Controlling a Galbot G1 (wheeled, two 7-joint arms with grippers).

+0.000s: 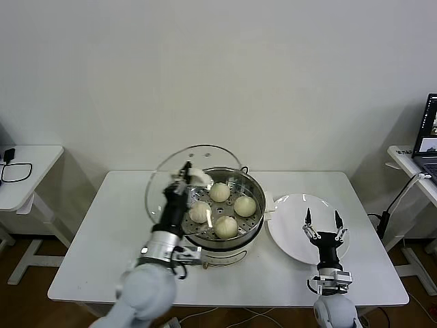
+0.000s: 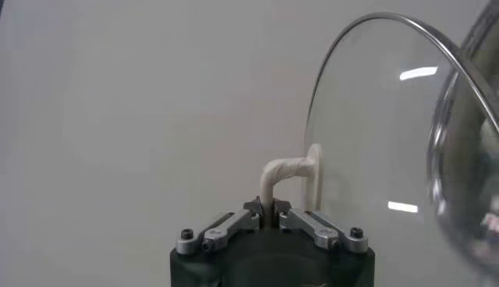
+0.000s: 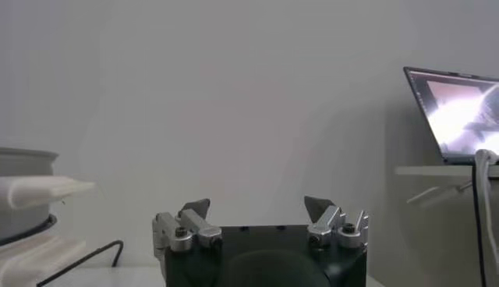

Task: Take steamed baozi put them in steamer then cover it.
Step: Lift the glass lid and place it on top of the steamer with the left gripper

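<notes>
Left gripper (image 1: 185, 171) pinches the round glass lid's (image 1: 179, 179) cream handle, tilted left of the shiny steel steamer (image 1: 252, 225) holding four cream-white baozi (image 1: 219, 192); right gripper (image 1: 322, 220) hangs wide open, empty, over the white plate (image 1: 287, 232).

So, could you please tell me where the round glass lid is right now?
In the head view, the round glass lid is held tilted by the left tool over the left rim of the shiny steel steamer.

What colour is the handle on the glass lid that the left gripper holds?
Cream. The handle of the glass lid shows best in the left wrist view, pinched in the left gripper.

Lab: bare wall, laptop (image 1: 429, 133) desk
</notes>
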